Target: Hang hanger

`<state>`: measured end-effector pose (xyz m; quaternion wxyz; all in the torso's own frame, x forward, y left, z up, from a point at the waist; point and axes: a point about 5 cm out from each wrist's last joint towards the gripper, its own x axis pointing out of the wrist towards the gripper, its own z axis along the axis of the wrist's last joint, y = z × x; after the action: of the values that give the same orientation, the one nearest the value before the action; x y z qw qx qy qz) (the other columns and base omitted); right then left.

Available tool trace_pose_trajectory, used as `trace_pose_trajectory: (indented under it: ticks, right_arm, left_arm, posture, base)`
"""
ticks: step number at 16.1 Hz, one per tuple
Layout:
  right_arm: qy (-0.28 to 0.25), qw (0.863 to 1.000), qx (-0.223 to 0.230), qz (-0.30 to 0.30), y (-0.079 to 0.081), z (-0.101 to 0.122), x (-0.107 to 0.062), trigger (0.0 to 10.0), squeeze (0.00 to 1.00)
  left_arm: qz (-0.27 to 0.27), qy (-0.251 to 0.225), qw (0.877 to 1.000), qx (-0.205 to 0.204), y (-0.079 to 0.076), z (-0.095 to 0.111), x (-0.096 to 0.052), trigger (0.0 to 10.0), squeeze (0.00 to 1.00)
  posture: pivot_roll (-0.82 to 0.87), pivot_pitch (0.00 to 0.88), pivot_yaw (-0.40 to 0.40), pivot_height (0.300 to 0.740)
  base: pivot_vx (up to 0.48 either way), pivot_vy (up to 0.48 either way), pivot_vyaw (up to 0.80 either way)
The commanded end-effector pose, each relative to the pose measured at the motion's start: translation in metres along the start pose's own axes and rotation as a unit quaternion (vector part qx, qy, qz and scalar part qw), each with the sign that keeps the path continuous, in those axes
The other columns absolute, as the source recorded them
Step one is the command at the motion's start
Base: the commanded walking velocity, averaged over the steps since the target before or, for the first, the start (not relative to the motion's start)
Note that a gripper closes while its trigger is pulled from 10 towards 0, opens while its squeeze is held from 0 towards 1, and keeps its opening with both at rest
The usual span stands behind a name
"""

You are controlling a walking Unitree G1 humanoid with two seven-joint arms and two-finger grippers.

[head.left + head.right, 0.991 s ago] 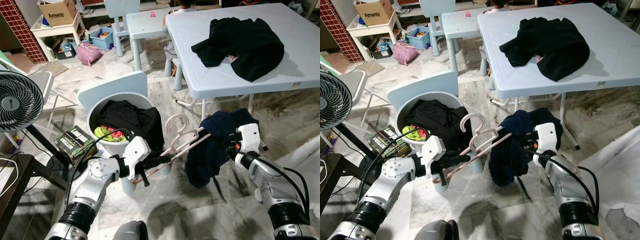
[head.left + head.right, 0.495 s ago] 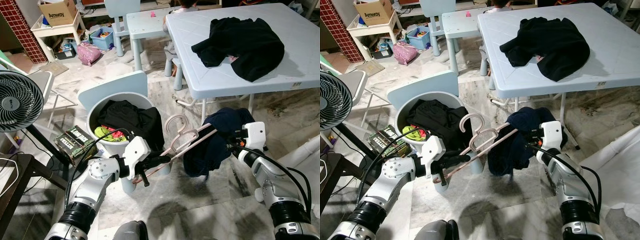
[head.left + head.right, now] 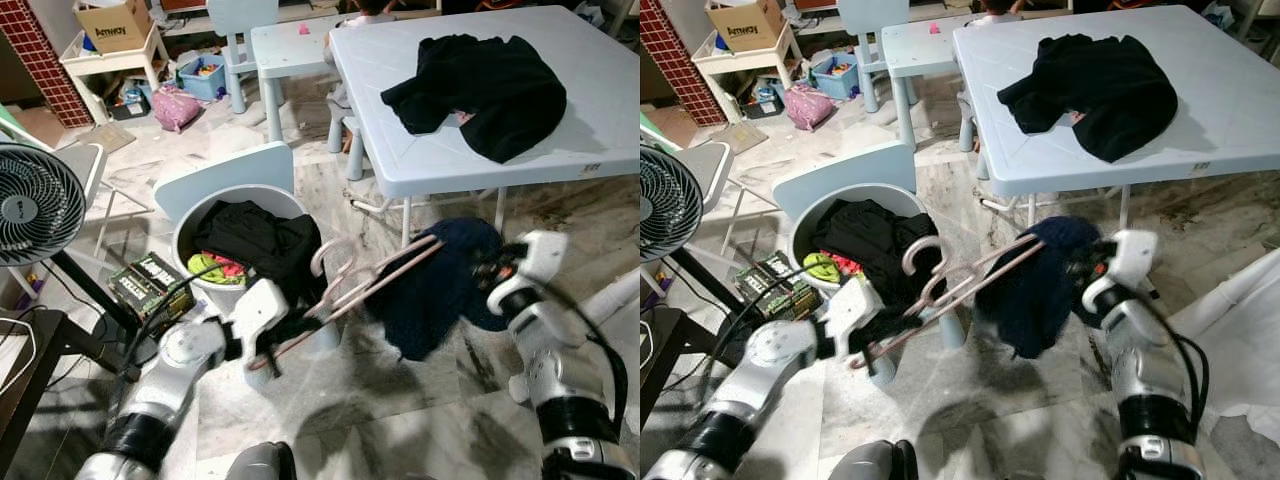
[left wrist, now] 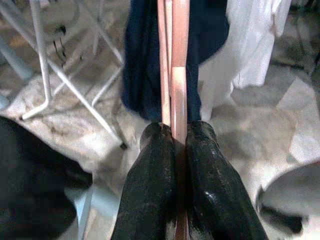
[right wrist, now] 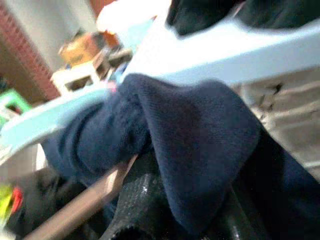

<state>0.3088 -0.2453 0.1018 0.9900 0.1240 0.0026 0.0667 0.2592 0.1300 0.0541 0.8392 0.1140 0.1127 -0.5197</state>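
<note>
Pink plastic hangers [image 3: 375, 278] stretched between the two arms above the marble floor [image 3: 400, 400], beside the grey laundry bin [image 3: 200, 215] full of dark clothes. The left claw [image 4: 172, 137] was clamped tight on the hangers' lower end. A navy garment [image 3: 440, 285] draped over the far end, where the right claw [image 3: 492, 272] was buried in the cloth, apparently gripping it. A black garment [image 3: 480, 85] lay on the pale blue table [image 3: 600, 110].
</note>
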Motion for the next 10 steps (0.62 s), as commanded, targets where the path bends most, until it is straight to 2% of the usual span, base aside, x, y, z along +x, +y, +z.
trace_pose_trajectory:
  ticks: [1,3,4,6,7,8,9,10]
  right_arm:
    - [-0.057,0.998,-0.009,-0.012,0.002,0.025,0.008,0.0,0.0]
    - [-0.063,0.993,-0.048,-0.093,-0.005,0.035,0.017,0.0,0.0]
    - [-0.062,0.992,-0.055,-0.1,-0.005,0.036,0.018,0.0,0.0]
    - [-0.048,0.983,-0.111,-0.141,-0.008,0.039,0.022,0.0,0.0]
    - [-0.044,0.978,-0.125,-0.159,-0.011,0.038,0.021,0.0,0.0]
    - [-0.039,0.972,-0.138,-0.184,-0.016,0.035,0.017,0.0,0.0]
    - [-0.033,0.97,-0.146,-0.192,-0.018,0.032,0.016,0.0,0.0]
    - [0.001,0.965,-0.177,-0.192,-0.019,0.023,0.014,0.0,0.0]
  left_arm:
    - [-0.011,0.009,1.0,0.01,-0.001,0.001,-0.004,0.0,0.0]
    - [-0.052,0.021,0.998,0.027,-0.012,-0.001,-0.009,0.0,0.0]
    - [-0.057,0.021,0.998,0.026,-0.013,0.0,-0.009,0.0,0.0]
    - [-0.033,0.019,0.998,0.041,-0.011,0.001,-0.01,0.0,0.0]
    - [0.015,0.008,0.999,0.039,-0.005,0.003,-0.011,0.0,0.0]
    - [0.112,-0.02,0.993,0.021,0.007,0.007,-0.014,0.0,0.0]
    - [0.151,-0.029,0.988,0.014,0.011,0.009,-0.016,0.1,0.0]
    - [0.21,-0.033,0.977,-0.012,0.016,0.01,-0.019,6.5,0.0]
  posture:
    - [-0.08,0.034,0.094,0.74]
    - [-0.07,0.033,0.093,0.74]
    - [-0.07,0.033,0.093,0.74]
    - [-0.07,0.029,0.088,0.74]
    - [-0.07,0.025,0.084,0.74]
    - [-0.06,0.023,0.08,0.74]
    - [-0.06,0.022,0.076,0.74]
    - [-0.06,0.022,0.076,0.74]
  base:
    - [0.0,0.0,0.0]
    - [0.0,0.0,0.0]
    - [0.0,0.0,0.0]
    - [0.0,0.0,0.0]
    - [0.0,0.0,0.0]
    - [0.0,0.0,0.0]
    - [0.0,0.0,0.0]
    - [0.0,0.0,0.0]
